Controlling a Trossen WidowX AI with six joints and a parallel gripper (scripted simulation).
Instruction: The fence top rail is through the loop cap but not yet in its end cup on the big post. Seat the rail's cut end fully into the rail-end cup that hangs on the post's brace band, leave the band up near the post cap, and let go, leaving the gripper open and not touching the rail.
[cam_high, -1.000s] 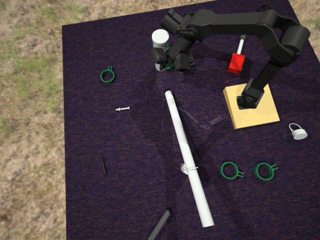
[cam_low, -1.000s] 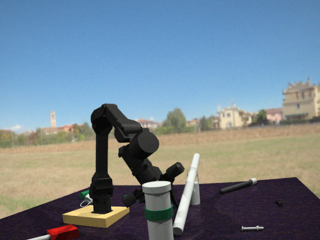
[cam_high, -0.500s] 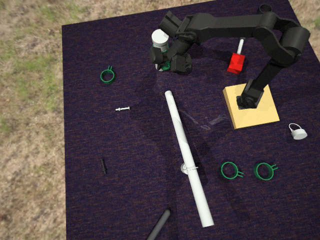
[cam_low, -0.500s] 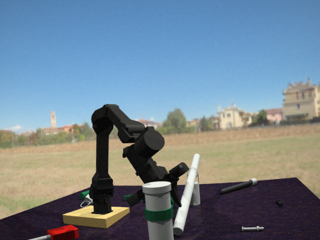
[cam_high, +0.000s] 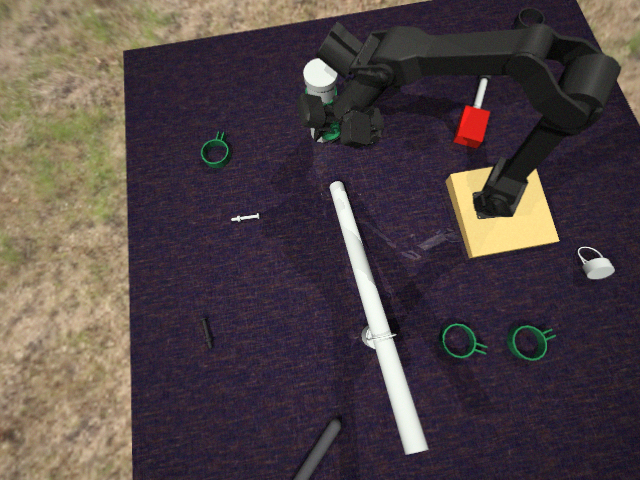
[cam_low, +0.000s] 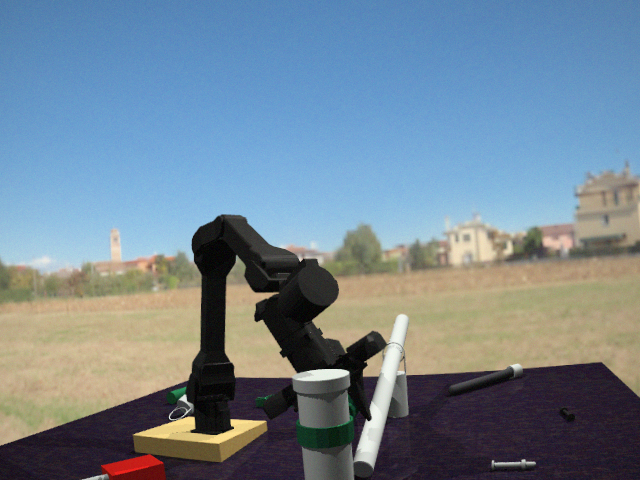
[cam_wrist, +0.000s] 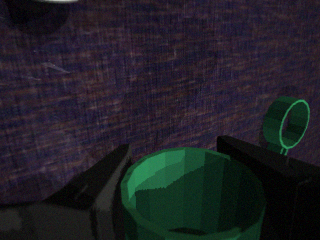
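Here, my black angular fingers (cam_high: 336, 126) grip the faceted green rail-end cup (cam_high: 331, 131) (cam_wrist: 192, 192) beside the smooth white cylindrical post (cam_high: 320, 74) (cam_low: 321, 403), while the long round white rail (cam_high: 369, 294) (cam_low: 382, 392) slants outside the cup over the woven dark-purple surface (cam_high: 175, 268) (cam_low: 454, 428) (cam_wrist: 150, 75).

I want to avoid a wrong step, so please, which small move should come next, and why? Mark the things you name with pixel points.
Probably swing the gripper (cam_high: 333, 126) (cam_wrist: 175, 185), with the green cup (cam_high: 331, 131) (cam_wrist: 192, 195) between its fingers, gently toward the white rail's near end (cam_high: 337, 187) (cam_low: 364, 465), which lies outside the cup.
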